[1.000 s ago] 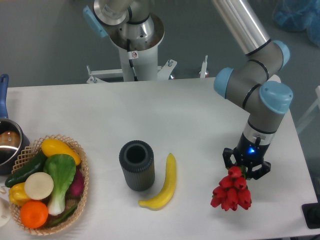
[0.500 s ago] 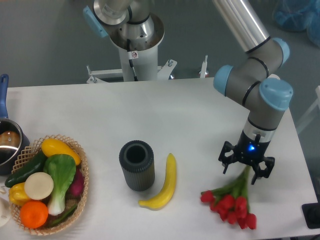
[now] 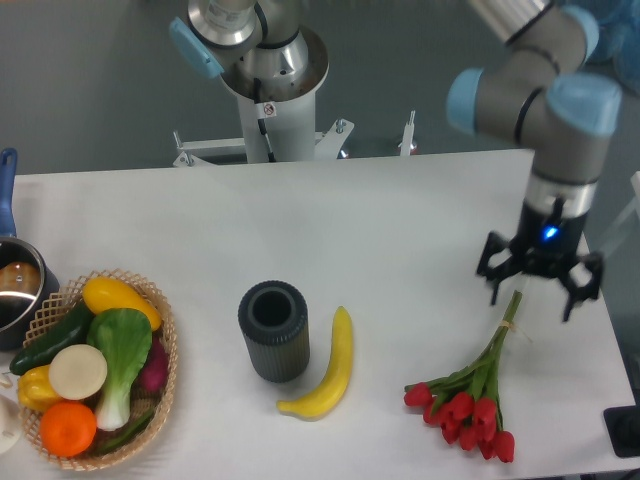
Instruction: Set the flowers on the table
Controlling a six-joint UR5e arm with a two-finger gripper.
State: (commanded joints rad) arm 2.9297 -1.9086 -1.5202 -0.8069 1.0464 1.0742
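Observation:
The flowers (image 3: 468, 398), red tulip buds on long green stems, lie flat on the white table (image 3: 330, 220) at the front right, buds toward the front edge and stems pointing up toward the gripper. My gripper (image 3: 533, 296) hangs well above the stem ends, open, with nothing between its fingers.
A yellow banana (image 3: 328, 368) lies left of the flowers, beside a dark grey ribbed cylinder vase (image 3: 273, 330). A wicker basket of vegetables and fruit (image 3: 90, 368) sits at the front left, with a pot (image 3: 15, 290) behind it. The robot base (image 3: 268, 90) stands at the back.
The gripper opened and let go of the flowers, which dropped flat onto the table. The gripper then rose and moved back and to the right, away from them.

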